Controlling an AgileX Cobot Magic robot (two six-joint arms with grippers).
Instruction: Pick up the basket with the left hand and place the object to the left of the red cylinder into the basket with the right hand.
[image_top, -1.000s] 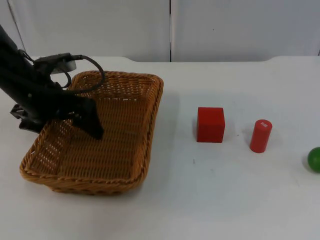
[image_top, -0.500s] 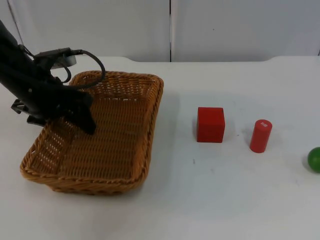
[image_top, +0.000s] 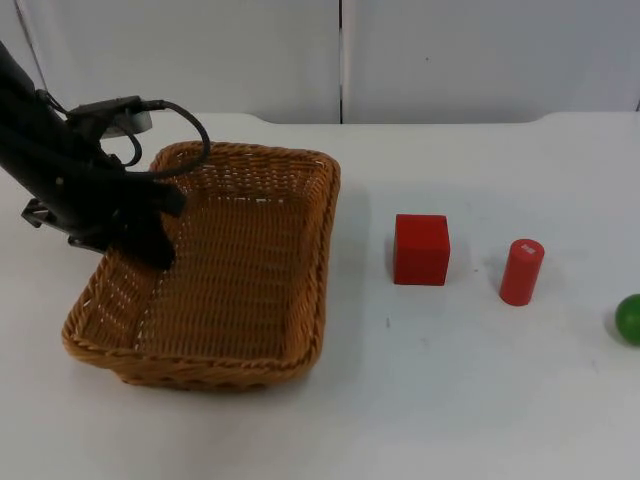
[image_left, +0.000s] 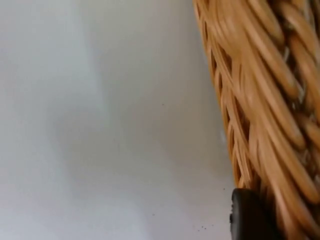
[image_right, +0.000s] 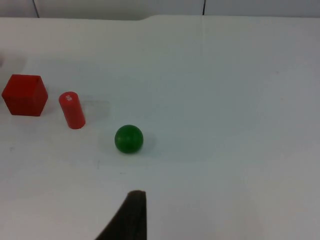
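A woven wicker basket (image_top: 235, 285) lies on the white table at the left. My left gripper (image_top: 140, 240) grips its left rim, one finger inside and one outside, and the rim (image_left: 265, 100) runs right beside a black fingertip (image_left: 247, 215). A red cube (image_top: 421, 249) sits just left of the upright red cylinder (image_top: 521, 271). The right wrist view shows the same cube (image_right: 24, 94) and cylinder (image_right: 72, 109). My right gripper waits high over the table's right side, open and holding nothing, with one fingertip (image_right: 131, 215) in view.
A green ball (image_top: 629, 319) lies at the top view's right edge, right of the cylinder, and appears again as the ball (image_right: 129, 138) in the right wrist view. A grey partition wall (image_top: 340, 60) closes the table's far side.
The left gripper's fingers have closed on the basket's left rim. The basket has shifted a little to the right. The cube, cylinder and ball have not moved.
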